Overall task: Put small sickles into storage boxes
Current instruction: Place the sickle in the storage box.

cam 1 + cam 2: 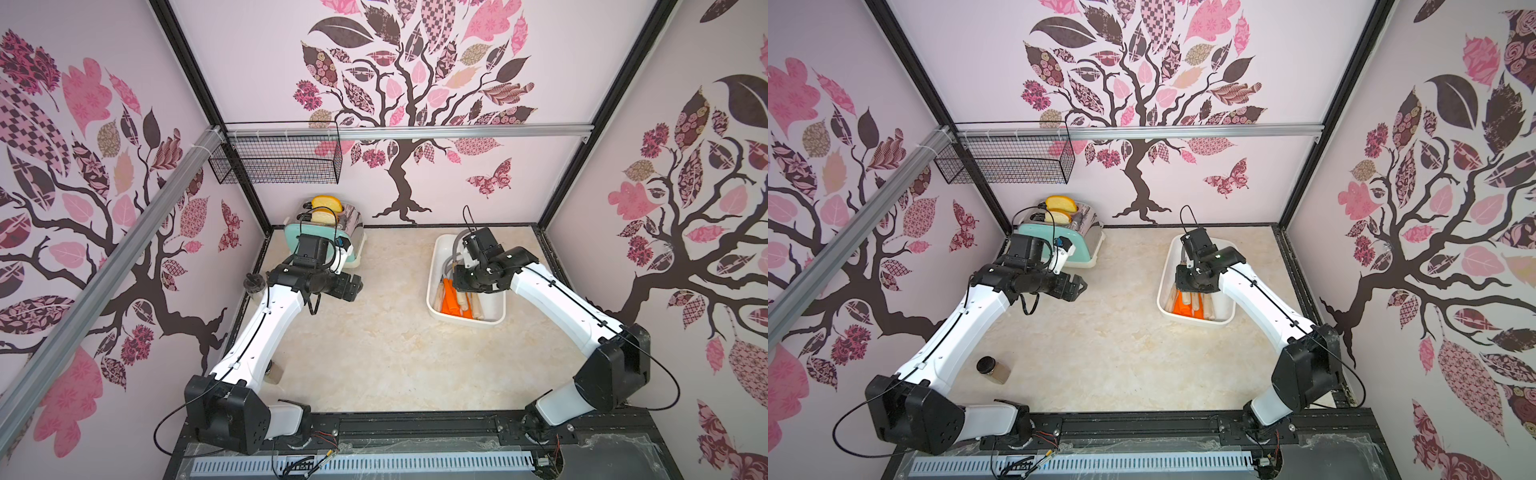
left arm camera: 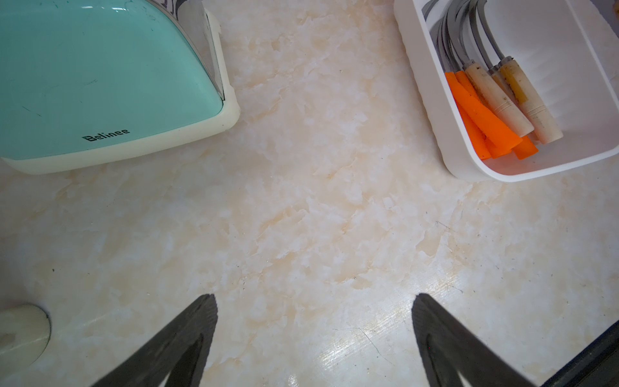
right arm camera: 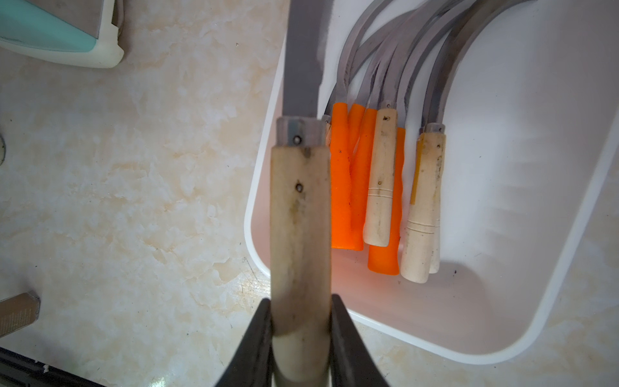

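Note:
The white storage box [image 1: 432,291] [image 1: 1163,291] stands at the right of the table. Inside it lie several small sickles [image 3: 378,187] [image 2: 482,114], with orange and pale wooden handles side by side and their grey blades curving toward the far end. My right gripper [image 3: 300,300] is shut on the pale wooden handle of another small sickle [image 3: 299,214], held above the box's rim [image 3: 258,187] on its toaster side. My left gripper [image 2: 315,296] [image 1: 353,286] hangs open over bare table between the toaster and the box, holding nothing.
A mint-green toaster [image 1: 328,232] [image 2: 100,83] with bread in its slots stands at the back left. A black-lidded jar [image 1: 992,369] stands near the left arm's base. A black wire basket [image 1: 282,160] hangs on the back wall rail.

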Robot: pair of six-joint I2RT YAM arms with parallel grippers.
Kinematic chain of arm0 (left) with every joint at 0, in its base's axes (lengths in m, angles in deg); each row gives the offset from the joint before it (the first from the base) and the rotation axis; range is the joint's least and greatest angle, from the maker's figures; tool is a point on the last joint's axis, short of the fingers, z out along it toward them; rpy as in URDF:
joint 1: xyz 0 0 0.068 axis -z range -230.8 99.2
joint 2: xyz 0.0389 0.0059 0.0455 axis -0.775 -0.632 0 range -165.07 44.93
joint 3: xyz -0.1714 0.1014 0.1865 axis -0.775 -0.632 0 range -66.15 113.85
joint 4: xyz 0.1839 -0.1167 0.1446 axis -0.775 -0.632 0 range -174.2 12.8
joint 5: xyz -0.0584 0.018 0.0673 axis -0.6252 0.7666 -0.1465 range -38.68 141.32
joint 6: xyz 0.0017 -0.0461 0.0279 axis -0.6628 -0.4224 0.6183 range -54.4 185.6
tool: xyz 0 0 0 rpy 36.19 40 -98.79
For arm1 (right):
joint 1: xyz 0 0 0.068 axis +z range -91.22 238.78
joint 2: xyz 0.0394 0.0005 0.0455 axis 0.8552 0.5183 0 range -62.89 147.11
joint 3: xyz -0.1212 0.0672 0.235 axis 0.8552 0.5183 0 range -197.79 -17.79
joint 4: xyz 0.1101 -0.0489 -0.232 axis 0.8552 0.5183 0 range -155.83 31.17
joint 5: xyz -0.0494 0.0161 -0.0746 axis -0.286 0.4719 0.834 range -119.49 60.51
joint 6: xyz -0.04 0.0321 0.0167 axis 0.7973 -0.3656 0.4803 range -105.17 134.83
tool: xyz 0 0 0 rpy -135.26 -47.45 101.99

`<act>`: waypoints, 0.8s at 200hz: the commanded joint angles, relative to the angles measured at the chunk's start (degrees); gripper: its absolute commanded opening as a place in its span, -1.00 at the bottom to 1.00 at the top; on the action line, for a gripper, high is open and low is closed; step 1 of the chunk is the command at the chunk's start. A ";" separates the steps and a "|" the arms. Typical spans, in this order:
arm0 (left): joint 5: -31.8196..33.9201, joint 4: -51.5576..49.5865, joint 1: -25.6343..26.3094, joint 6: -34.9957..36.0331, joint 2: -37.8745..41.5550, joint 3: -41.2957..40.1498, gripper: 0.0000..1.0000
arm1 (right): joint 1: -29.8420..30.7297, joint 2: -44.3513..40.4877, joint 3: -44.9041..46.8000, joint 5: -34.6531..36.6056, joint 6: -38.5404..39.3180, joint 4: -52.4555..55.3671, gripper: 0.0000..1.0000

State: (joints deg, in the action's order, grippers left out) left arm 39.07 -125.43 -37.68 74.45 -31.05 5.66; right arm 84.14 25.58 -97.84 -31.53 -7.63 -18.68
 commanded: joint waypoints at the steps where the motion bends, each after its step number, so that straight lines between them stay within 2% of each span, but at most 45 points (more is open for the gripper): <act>1: -0.41 0.84 0.18 0.29 1.15 -0.39 0.91 | -1.05 0.46 0.05 -1.10 0.83 -0.80 -1.00; 160: 0.58 -0.95 0.19 0.73 1.03 0.79 0.91 | -6.19 8.22 2.48 -4.33 1.72 -5.94 -1.00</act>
State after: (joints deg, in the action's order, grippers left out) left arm 39.50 -125.95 -37.68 74.62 -30.64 5.42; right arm 78.72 32.92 -95.56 -35.23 -6.67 -23.64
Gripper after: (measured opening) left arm 0.955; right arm 0.274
